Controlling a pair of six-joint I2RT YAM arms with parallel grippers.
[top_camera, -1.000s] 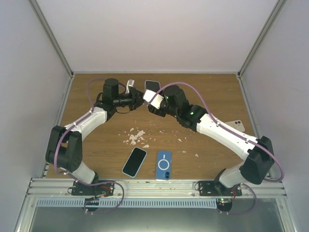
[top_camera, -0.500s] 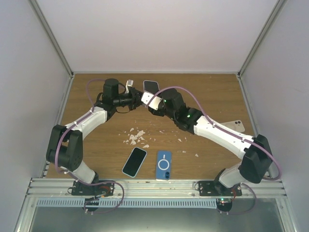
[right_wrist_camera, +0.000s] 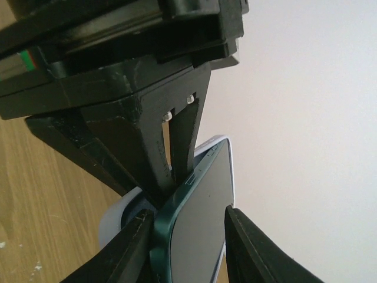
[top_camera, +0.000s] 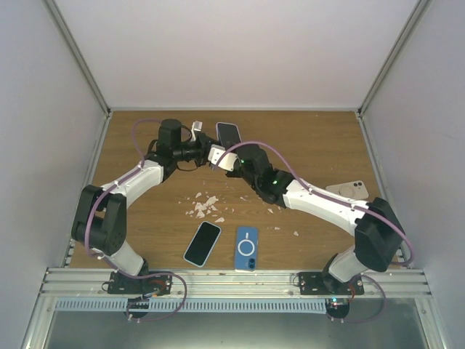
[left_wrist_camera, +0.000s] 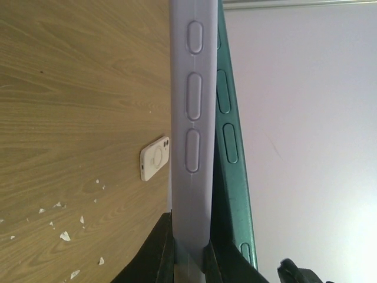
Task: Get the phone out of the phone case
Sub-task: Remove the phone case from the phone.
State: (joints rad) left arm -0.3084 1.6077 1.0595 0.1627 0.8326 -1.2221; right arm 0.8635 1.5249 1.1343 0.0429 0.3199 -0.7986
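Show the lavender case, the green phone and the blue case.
lavender case (left_wrist_camera: 193, 118), left wrist view, buttoned side
green phone (left_wrist_camera: 230, 171), left wrist view, side edge
blue case (top_camera: 247, 248), top view, ringed back

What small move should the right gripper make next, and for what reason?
Probably close the right gripper firmly on the dark green phone before any pull. Its fingers straddle the phone, but a firm grip is not clear. The phone's edge stands partly apart from the pale lavender phone case, and the left gripper is shut on that case, so it is braced.
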